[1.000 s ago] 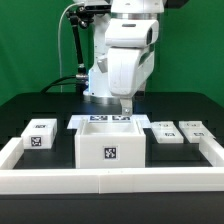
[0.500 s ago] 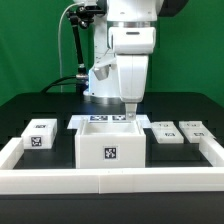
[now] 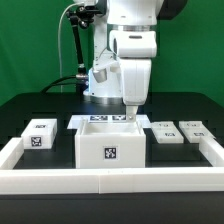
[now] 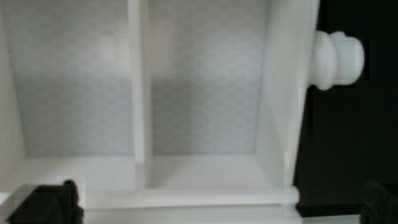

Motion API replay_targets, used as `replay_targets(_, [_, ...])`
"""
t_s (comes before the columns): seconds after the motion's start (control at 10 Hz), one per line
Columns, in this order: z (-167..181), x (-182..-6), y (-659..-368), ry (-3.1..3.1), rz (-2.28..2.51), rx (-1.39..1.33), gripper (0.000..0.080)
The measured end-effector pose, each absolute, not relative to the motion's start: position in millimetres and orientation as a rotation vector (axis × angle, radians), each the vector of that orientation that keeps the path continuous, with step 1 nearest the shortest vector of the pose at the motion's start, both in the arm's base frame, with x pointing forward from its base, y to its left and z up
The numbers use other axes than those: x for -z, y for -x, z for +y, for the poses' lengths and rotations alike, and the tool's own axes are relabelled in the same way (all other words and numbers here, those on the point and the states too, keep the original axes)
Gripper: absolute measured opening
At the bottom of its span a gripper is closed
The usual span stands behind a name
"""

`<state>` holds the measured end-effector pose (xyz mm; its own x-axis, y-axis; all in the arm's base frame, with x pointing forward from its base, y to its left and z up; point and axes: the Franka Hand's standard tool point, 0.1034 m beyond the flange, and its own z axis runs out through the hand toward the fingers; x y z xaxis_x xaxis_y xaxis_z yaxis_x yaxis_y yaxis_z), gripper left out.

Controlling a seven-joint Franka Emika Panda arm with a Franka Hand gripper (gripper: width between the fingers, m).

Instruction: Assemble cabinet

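The cabinet body [image 3: 110,143], a large open-topped white box with a square tag on its front, stands mid-table. My gripper [image 3: 129,112] hangs just above its back right edge. In the wrist view the cabinet's inside [image 4: 196,90] fills the frame, with an upright divider and a round white knob [image 4: 334,60] on the outer side wall. My gripper [image 4: 214,205] is open and holds nothing. Its dark fingertips [image 4: 48,203] stand wide apart, one over the cabinet's inside and one outside the wall.
A small white tagged block [image 3: 40,133] lies at the exterior view's left. Two small tagged white pieces [image 3: 164,133] [image 3: 192,130] lie at its right. The marker board [image 3: 108,118] lies behind the cabinet. A white rail [image 3: 110,181] borders the table.
The arm has shifted slightly and come down a little over the cabinet's back right edge. The parts on the table have not moved.
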<state>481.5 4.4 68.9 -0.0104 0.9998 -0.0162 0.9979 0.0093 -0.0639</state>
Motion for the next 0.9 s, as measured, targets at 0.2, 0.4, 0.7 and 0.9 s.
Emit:
replay_targets(0.2, [-5,-54.8,-462,2.155,-2.245,-0.054,0.0796])
replay_targets(0.4, [-10,-43.5,-451,2.16,-2.224,-0.06,0.0796])
replay_targets(0.7, [-8,-29.6,-446,2.162,-2.194,-0.078,0.0796])
replay_targets(0.9, [-1,-25.2,-447,2.198,-2.15,-0.081,0.0784])
